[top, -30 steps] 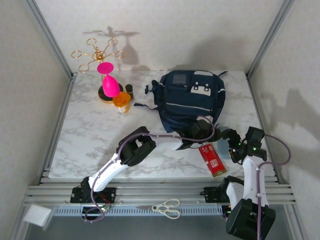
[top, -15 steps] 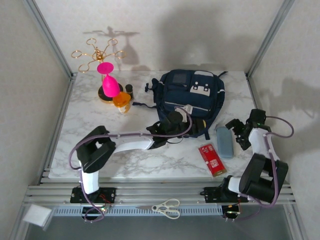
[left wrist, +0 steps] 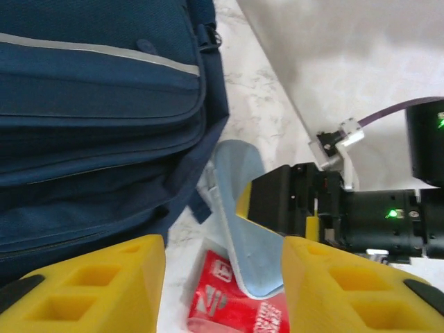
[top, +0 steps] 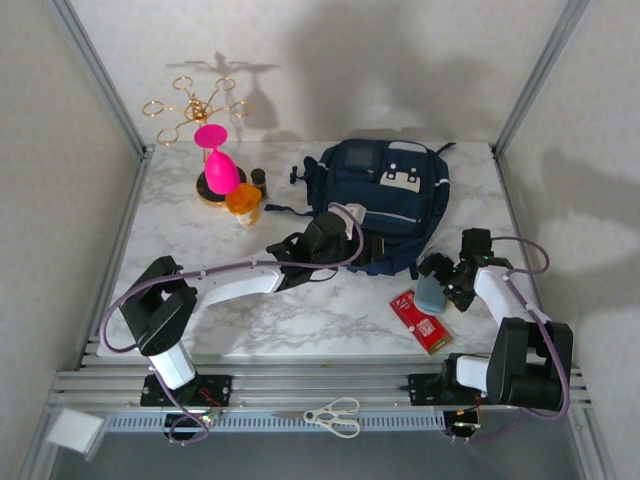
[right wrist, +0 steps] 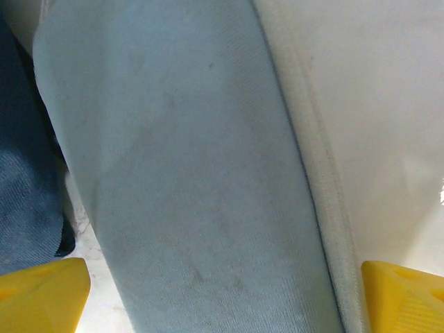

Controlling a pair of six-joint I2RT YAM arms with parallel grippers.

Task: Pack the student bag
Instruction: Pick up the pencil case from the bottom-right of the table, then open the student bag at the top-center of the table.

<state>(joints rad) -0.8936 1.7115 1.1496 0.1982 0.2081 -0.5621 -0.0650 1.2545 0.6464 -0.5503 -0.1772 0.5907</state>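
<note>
The student bag (top: 385, 195), a navy backpack with white patches, lies at the back middle of the table; its seams and light zip trim (left wrist: 97, 104) show in the left wrist view. My left gripper (top: 338, 230) sits at the bag's near left edge, open, with nothing between its yellow fingers (left wrist: 104, 284). My right gripper (top: 441, 282) is open and straddles a light blue case (top: 430, 294) by the bag's near right corner. The case (right wrist: 201, 173) spans almost the whole gap between the fingertips (right wrist: 402, 295).
A red box (top: 421, 320) lies just in front of the case, whose end overlaps it (left wrist: 236, 305). A pink glass (top: 218, 160), a gold rack (top: 195, 105) and an orange bottle (top: 243, 203) stand back left. Scissors (top: 333, 415) rest on the front rail.
My left gripper slid left along the bag's near edge. My right gripper swung left onto the blue case, which shifted toward the red box.
</note>
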